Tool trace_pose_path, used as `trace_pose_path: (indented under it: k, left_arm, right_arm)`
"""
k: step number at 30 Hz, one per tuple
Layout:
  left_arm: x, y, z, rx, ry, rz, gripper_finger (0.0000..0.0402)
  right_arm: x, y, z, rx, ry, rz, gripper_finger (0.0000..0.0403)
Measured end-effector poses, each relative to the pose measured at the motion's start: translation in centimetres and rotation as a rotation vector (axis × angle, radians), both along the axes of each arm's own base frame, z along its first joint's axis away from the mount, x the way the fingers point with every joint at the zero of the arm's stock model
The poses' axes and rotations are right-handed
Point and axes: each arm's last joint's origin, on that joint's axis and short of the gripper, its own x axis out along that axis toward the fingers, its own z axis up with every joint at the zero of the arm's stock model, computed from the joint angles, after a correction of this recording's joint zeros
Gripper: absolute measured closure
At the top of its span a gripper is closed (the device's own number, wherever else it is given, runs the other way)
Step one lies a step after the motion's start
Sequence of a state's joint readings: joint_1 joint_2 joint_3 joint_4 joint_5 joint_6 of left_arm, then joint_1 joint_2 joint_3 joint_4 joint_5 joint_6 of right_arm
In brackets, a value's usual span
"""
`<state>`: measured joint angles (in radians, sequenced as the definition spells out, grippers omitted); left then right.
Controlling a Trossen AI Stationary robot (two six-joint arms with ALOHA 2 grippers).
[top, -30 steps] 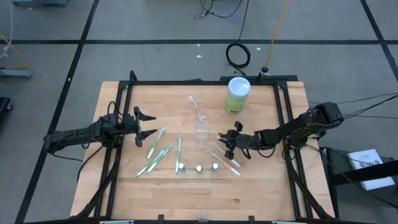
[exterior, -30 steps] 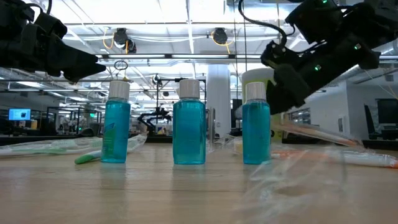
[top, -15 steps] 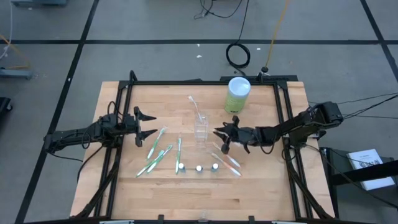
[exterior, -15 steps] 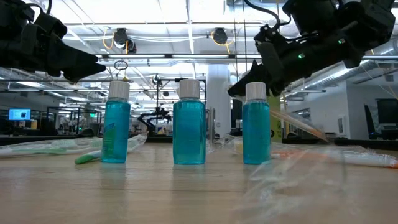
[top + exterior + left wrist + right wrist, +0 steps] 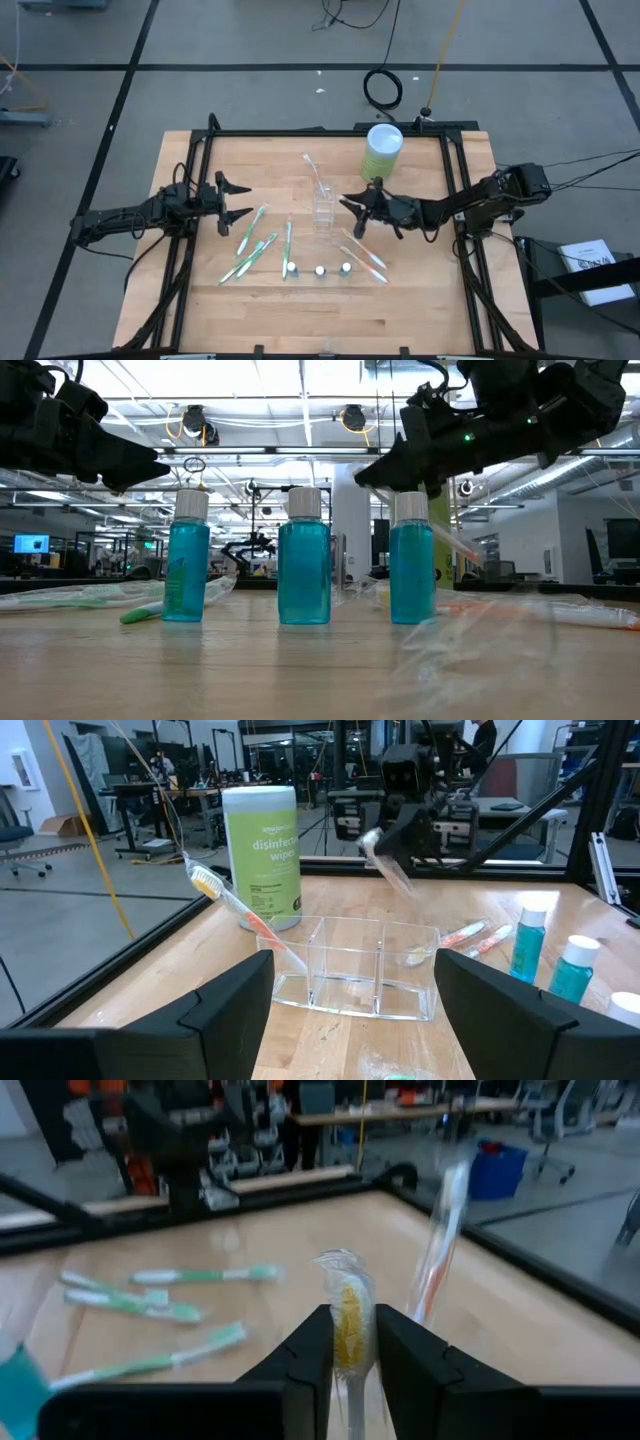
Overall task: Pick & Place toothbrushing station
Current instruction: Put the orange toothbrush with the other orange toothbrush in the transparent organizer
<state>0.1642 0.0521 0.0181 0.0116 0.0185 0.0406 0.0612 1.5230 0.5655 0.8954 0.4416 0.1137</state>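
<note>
Wooden table [image 5: 420, 290]: right gripper [image 5: 352, 212] pinches a wrapped toothbrush [image 5: 347, 1320], holder [image 5: 323, 208] just ahead; next, drop it in. Left gripper [image 5: 243, 201] waits, wide

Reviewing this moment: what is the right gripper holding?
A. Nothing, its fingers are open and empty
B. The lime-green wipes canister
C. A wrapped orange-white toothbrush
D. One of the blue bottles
C. The right wrist view shows the right gripper with its fingers closed on a wrapped orange-white toothbrush, and the high view places that gripper in the air beside the clear organizer.
</note>
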Motion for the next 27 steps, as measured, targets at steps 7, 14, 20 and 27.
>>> trace_pose_path:
  k: [7,14,20,27]
  left_arm:
    - [0.0,0.0,0.0,0.0,0.0,0.0,0.0117]
    - [0.0,0.0,0.0,0.0,0.0,0.0,0.0117]
    - [0.0,0.0,0.0,0.0,0.0,0.0,0.0117]
    - [0.0,0.0,0.0,0.0,0.0,-0.001,0.0117]
  right_arm:
    - [0.1,-0.8,0.9,-0.047,-0.078,-0.022,0.0342]
    - [0.0,-2.6,1.7,-0.119,-0.122,-0.086,0.0342]
    - [-0.1,-4.2,2.3,-0.114,-0.189,-0.11,0.0343]
    - [-0.3,-5.1,3.4,-0.09,-0.333,-0.02,0.0343]
